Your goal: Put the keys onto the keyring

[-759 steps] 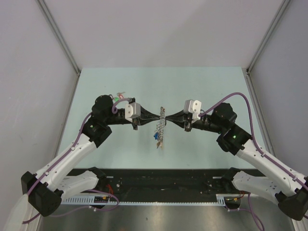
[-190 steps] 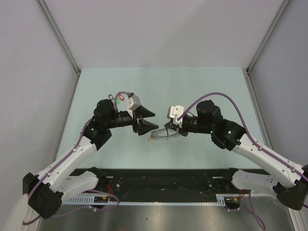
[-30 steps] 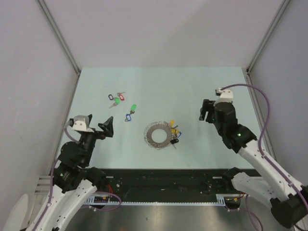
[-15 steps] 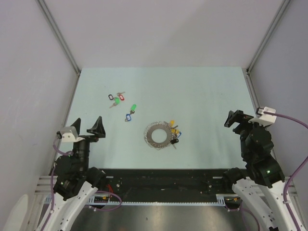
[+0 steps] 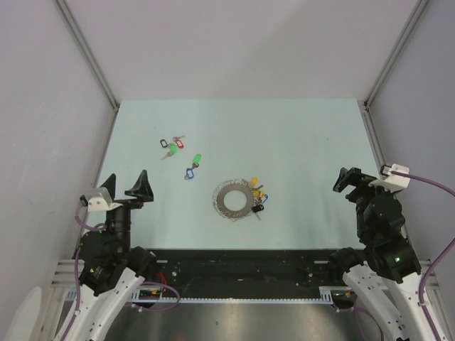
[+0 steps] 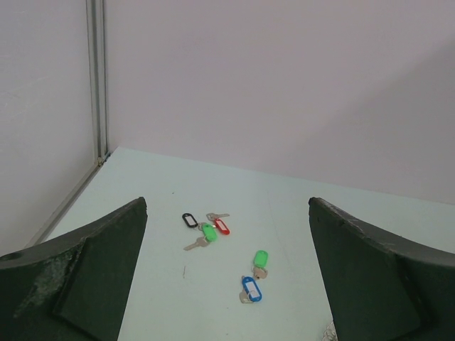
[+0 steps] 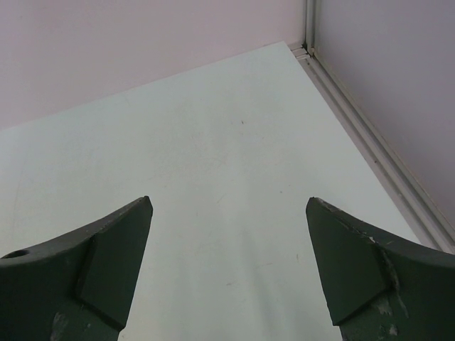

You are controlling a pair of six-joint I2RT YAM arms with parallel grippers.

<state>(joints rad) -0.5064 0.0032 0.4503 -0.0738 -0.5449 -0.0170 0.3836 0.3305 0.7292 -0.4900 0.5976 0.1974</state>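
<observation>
Top view: the ring [image 5: 222, 201] lies flat on the table [image 5: 298, 135], about midway between the arms. A clump of keys [image 5: 257, 197] with yellow, blue and black tags touches its right rim. I cannot tell whether they are threaded on.

Five loose keys lie up-left of the ring. The black tag [image 5: 163, 143], red tag [image 5: 178, 143] and green tag [image 5: 171, 150] are bunched together. A second green tag [image 5: 197, 158] and a blue tag [image 5: 189, 172] sit nearer the ring, not touching it.

The left gripper [image 5: 124, 186] is at the near-left of the table, jaws spread wide, nothing between them. The right gripper [image 5: 353, 177] is at the near-right, jaws spread too and holding nothing. Both are well apart from the ring.

Left wrist view: its fingers [image 6: 78, 277] frame all five loose keys. Silver blades show beside the tags here, a detail visible from above too. The two-and-three grouping reads clearly.

Right wrist view: its fingers [image 7: 85, 277] stand apart over bare table, facing the far-right corner. A metal rail [image 7: 370, 142] runs along the foot of the wall there.

Only the top view takes in the ring, the clump and both grippers together.
</observation>
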